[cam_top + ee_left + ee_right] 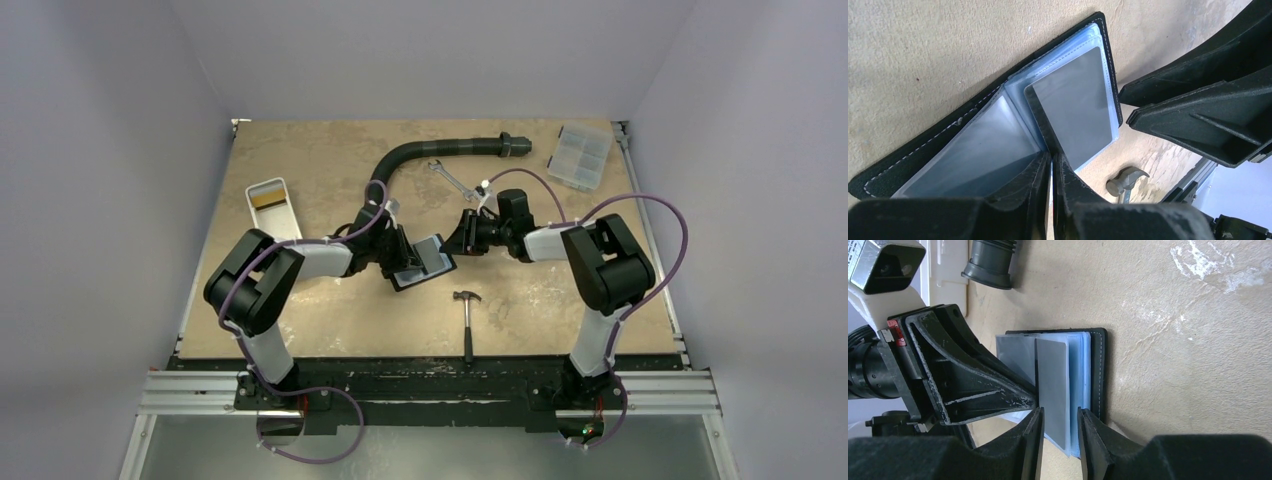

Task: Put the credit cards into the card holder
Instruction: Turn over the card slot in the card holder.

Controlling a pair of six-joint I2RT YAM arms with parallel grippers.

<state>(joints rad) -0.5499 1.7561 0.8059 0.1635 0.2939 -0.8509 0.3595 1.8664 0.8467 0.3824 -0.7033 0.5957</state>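
The card holder [428, 262] lies open mid-table, with a black cover [923, 150] and clear sleeves. One credit card [1053, 385], flat and grey, sits in a sleeve that stands up from the spine; it also shows in the left wrist view [1075, 105]. My left gripper [1053, 159] is pinched on the near edge of the sleeves at the spine, with only a sliver between its fingers. My right gripper [1060, 415] is open. Its fingers straddle the end of the carded sleeve with a gap on each side. The left fingers [973, 385] touch that sleeve from the left.
A hammer [467, 318] lies just in front of the holder, with its head in the left wrist view [1124, 180]. Behind are a wrench [450, 182], a curved black hose [430, 152], a white tray [272, 205] at left and a clear compartment box [580, 157] at back right.
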